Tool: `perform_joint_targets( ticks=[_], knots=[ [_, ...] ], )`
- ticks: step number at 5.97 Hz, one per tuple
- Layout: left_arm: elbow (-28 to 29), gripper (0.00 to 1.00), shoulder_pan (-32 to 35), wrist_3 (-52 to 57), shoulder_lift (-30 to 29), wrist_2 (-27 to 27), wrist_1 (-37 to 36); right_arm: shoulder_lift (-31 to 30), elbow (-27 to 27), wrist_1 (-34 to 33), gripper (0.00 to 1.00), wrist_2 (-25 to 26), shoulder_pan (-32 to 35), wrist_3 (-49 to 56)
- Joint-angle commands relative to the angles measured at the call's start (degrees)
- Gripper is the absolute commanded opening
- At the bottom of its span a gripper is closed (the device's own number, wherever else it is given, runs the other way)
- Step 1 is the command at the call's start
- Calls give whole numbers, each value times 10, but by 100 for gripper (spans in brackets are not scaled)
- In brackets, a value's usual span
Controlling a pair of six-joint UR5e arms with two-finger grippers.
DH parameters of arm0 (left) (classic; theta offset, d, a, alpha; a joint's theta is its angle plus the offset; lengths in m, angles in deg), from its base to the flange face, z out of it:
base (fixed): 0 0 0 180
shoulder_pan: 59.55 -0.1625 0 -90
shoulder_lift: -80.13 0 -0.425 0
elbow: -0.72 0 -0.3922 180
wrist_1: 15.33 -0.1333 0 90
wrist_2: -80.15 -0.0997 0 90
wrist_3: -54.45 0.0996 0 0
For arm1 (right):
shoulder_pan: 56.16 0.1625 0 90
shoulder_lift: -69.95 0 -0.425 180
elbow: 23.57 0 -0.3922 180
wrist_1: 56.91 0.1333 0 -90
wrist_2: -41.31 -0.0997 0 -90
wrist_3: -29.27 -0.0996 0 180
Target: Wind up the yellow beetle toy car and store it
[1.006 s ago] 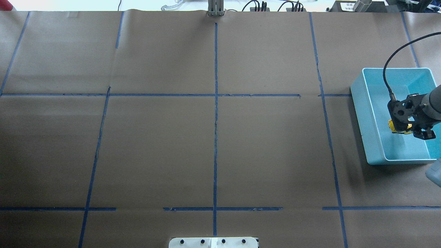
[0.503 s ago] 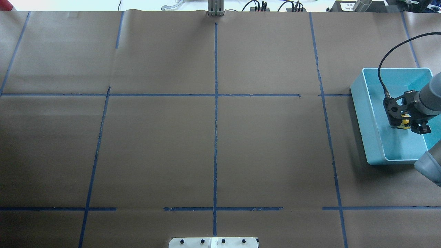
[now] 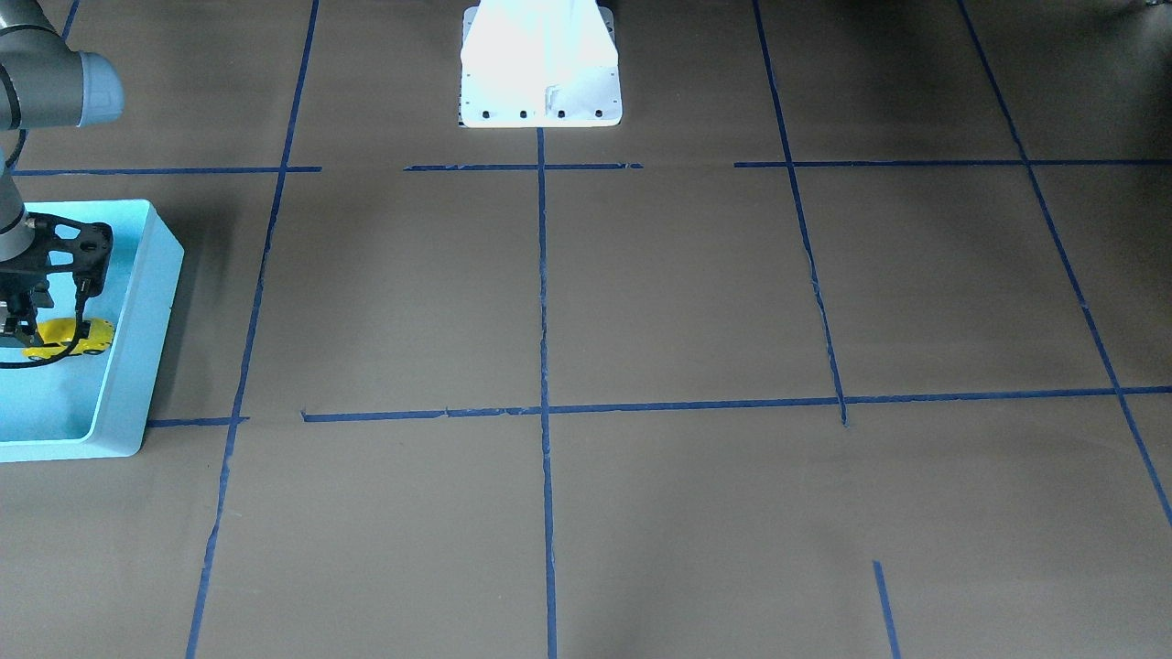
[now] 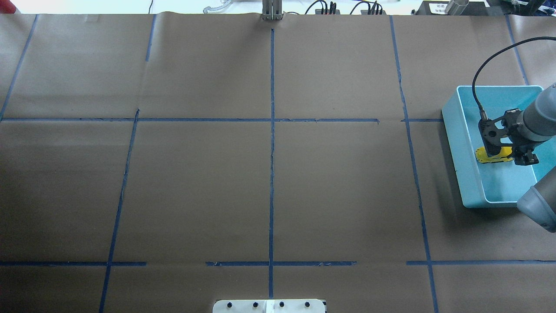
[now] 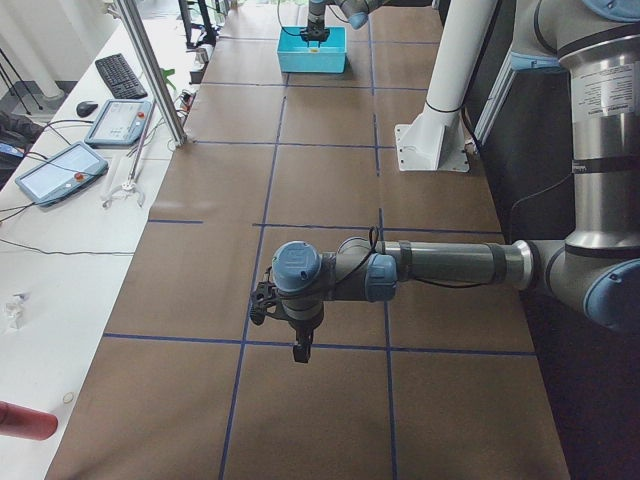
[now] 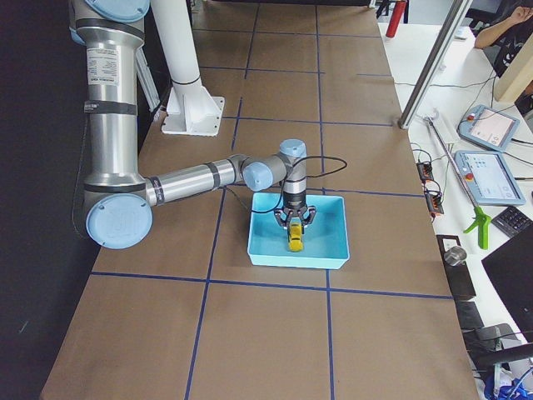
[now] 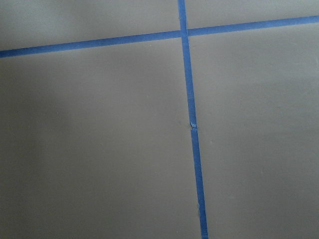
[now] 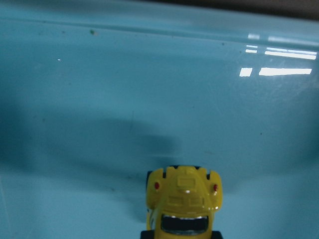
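The yellow beetle toy car (image 4: 488, 155) sits low inside the light blue bin (image 4: 451, 130), near its left wall. My right gripper (image 4: 506, 153) points down into the bin and is opening at the car's rear end. The front view shows the car (image 3: 73, 339) at the gripper's tips (image 3: 20, 325), close to the bin floor. The right wrist view shows the car (image 8: 184, 199) at the bottom centre over the blue floor. My left gripper (image 5: 300, 352) hangs over bare table far from the bin. I cannot tell whether it is open or shut.
Brown paper with blue tape lines (image 4: 272, 152) covers the table. The robot's white base plate (image 3: 540, 91) stands at the near middle edge. The bin's walls (image 3: 151, 311) surround the right gripper. A black cable (image 4: 478, 87) arcs above the bin.
My right gripper has moved left and slightly toward the far side inside the bin, and is now opening at the car. The car now sticks out to the gripper's left.
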Motion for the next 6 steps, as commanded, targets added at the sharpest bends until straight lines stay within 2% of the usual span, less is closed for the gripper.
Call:
perform_joint_targets(
  ticks=[1,3,4,5,6],
  knots=[
    [0,100,0,0,0,0,0,-3,-26,-3,100,-78,49,-1],
    [0,100,0,0,-1,0,0,-25,-31,-9,100,-185,150,-23],
    [1,100,0,0,-1,0,0,-45,-31,-29,100,-251,204,-90],
    [1,100,0,1,-1,0,0,-53,-27,-43,100,-281,253,-115],
    [1,100,0,1,-1,0,0,-64,-23,-70,100,-321,307,-200]
  ],
)
